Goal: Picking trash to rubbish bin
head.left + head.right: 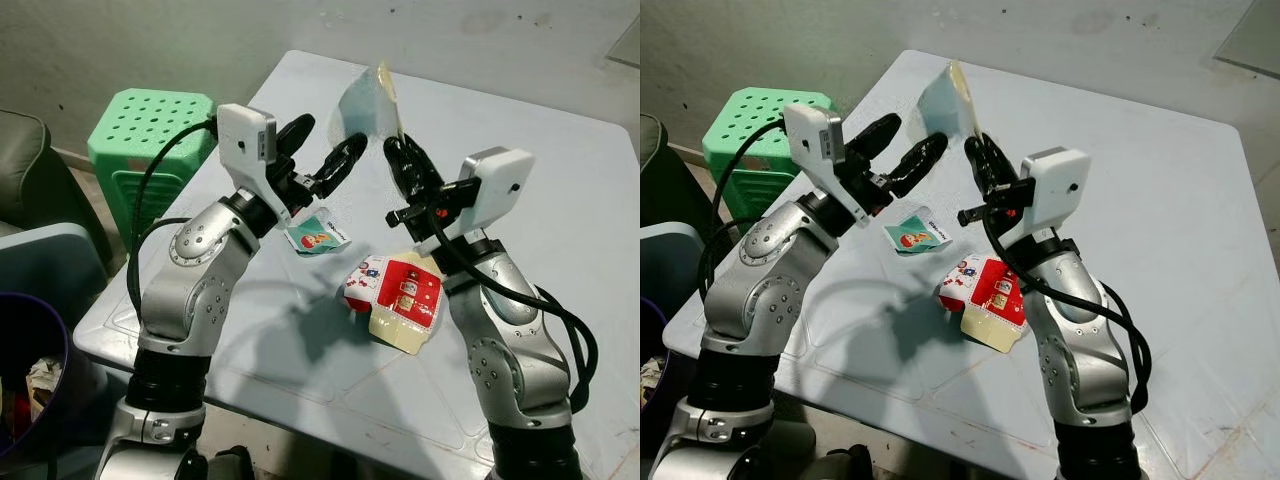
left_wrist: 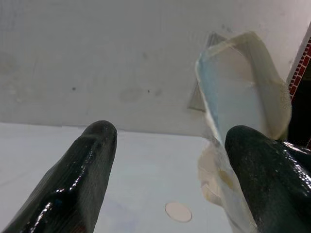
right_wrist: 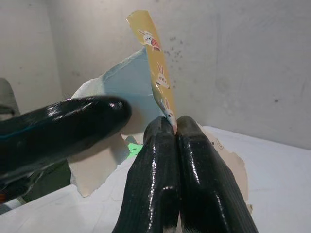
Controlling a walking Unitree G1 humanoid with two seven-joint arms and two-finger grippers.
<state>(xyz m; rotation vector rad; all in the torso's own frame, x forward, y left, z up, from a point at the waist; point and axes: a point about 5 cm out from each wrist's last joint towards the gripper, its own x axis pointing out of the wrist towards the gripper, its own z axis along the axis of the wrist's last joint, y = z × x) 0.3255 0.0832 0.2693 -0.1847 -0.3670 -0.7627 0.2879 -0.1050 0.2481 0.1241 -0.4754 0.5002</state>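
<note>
both silver arms were raised over a pale blue table (image 1: 560,200). the right gripper (image 1: 397,158) had its two black fingers pressed together, pinching the lower edge of a torn wrapper (image 1: 366,103) — pale blue inside, with a yellow strip printed with rabbits — held upright above the tabletop. the left gripper (image 1: 322,152) hovered just beside the wrapper with its fingers spread apart, gripping nothing. on the table between the arms lay a small green and red packet (image 1: 318,235) and a red and cream pouch (image 1: 397,296). a dark rubbish bin (image 1: 30,350) stood beside the table on the robot's left, near a green stool (image 1: 140,135).
</note>
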